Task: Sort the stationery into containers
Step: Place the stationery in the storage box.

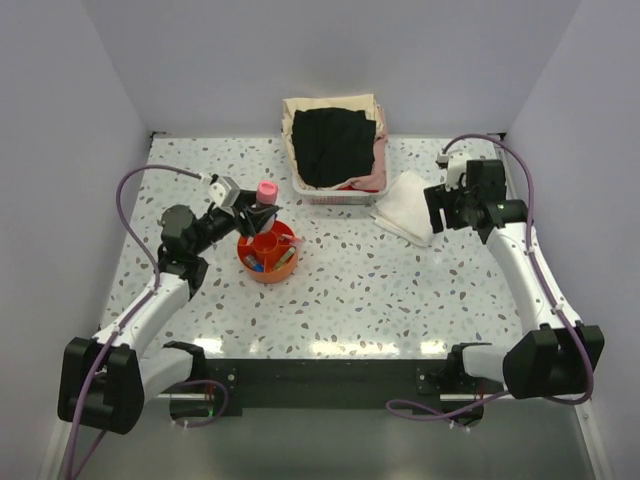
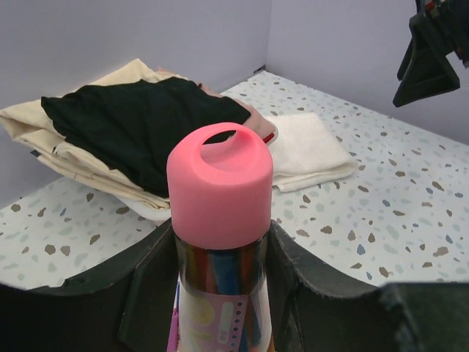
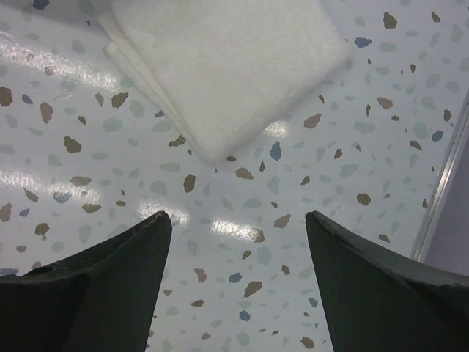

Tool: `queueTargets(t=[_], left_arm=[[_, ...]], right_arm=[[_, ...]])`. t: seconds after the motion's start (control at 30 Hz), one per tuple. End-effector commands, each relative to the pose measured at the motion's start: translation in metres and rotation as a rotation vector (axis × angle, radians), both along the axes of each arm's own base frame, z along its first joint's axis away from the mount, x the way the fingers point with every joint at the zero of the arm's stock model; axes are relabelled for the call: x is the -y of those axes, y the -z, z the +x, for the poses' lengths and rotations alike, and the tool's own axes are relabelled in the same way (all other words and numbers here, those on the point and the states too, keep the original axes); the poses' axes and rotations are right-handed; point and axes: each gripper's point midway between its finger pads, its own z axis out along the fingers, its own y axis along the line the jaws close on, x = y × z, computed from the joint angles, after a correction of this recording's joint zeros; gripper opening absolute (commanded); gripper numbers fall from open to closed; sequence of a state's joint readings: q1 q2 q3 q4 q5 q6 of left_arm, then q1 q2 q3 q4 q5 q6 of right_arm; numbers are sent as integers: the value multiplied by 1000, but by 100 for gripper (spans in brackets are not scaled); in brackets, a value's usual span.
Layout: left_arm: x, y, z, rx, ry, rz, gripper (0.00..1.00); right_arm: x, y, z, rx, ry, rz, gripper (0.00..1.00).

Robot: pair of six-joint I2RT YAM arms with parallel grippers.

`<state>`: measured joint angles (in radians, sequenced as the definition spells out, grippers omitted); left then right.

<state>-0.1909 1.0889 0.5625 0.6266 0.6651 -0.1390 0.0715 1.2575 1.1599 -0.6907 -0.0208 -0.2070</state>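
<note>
Top external view shows the left gripper [image 2: 220, 308] clenched on a pink-capped tube [image 2: 220, 194], just above the orange tray [image 1: 287, 268] where several pieces [image 1: 259, 264] already lie. The right gripper [image 3: 238, 246] hangs spread near the white cloth [image 3: 220, 66]; perhaps this tube is the last.

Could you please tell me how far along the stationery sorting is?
Done: several small pieces already lie in the orange tray. In hand: the left hand grips a pink-capped tube near the tray. Left: setting that tube in; I see no other loose pieces. The right hand is open by the white cloth.
</note>
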Motion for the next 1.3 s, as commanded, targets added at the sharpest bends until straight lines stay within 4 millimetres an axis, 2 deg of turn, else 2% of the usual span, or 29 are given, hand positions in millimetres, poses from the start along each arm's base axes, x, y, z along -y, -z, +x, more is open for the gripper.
queueTargets(t=[0.0,0.3,0.5,0.87,0.9,0.93,1.0,1.03,1.07,1.13,1.17,1.23,1.27], left_arm=[[-6,-21,-1,118,-29,-67,0],[-11,20,-8,62,-52,-55,0],[-14,45,-3,33,-70,-37,0],[-17,68,3,-14,-102,-36,0],[-18,67,2,-19,-103,-41,9],[-16,65,1,-16,-94,-43,31],[-13,48,-1,-7,-66,-65,41],[-12,40,-1,-3,-56,-69,51],[-11,18,3,36,-47,-74,56],[-12,-4,1,53,-51,-61,69],[-14,-27,2,119,-58,-45,72],[-21,-55,-4,179,-100,-36,82],[-25,-77,-5,241,-121,-14,85]], right_arm=[[-2,-13,11,11,-36,-12,78],[0,-13,18,-9,-58,-41,78],[-2,-9,19,-24,-69,-44,78],[-8,4,15,-49,-90,-50,78],[-9,5,15,-52,-91,-49,78],[-9,6,14,-52,-94,-50,78],[-11,6,13,-54,-98,-46,78],[-10,6,15,-51,-97,-45,78],[-12,6,14,-51,-102,-43,78],[-12,4,14,-45,-102,-38,79],[-13,4,14,-41,-102,-34,80],[-15,6,15,-36,-103,-23,82],[-16,6,14,-32,-97,-14,83]])
